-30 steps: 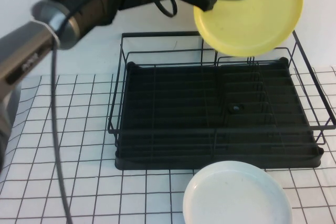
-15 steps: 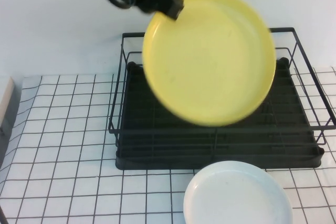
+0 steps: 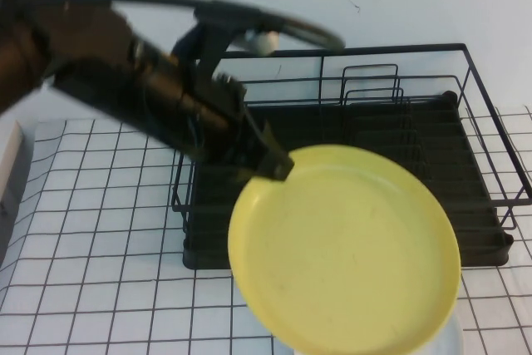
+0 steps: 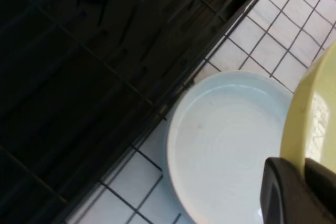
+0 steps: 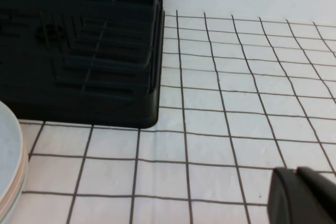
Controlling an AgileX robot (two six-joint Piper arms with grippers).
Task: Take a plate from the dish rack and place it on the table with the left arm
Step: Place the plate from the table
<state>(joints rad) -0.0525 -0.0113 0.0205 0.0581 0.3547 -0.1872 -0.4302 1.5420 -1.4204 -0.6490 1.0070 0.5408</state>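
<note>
The left gripper (image 3: 270,162) sits just left of centre in the high view, clamped on the upper-left rim of the yellow plate (image 3: 345,247). From the grip, the plate spreads down and to the right toward the bottom edge of the frame, face up and tilted, held in the air in front of the black dish rack (image 3: 490,164) and covering the rack's front edge. The left arm (image 3: 125,89) reaches in from the upper left.

The relation that matters is what lies under the plate: in the left wrist view the white plate (image 4: 226,145) rests on the table (image 4: 273,51) just beside the rack, directly beneath the yellow rim. Lowered straight down, the yellow plate would likely land on the white one, so no shift toward the bare grid in the lower left of the high view looks necessary.

The right gripper (image 5: 304,195) shows only at the bottom right corner of its own wrist view, low over the table; it is shut.
</note>
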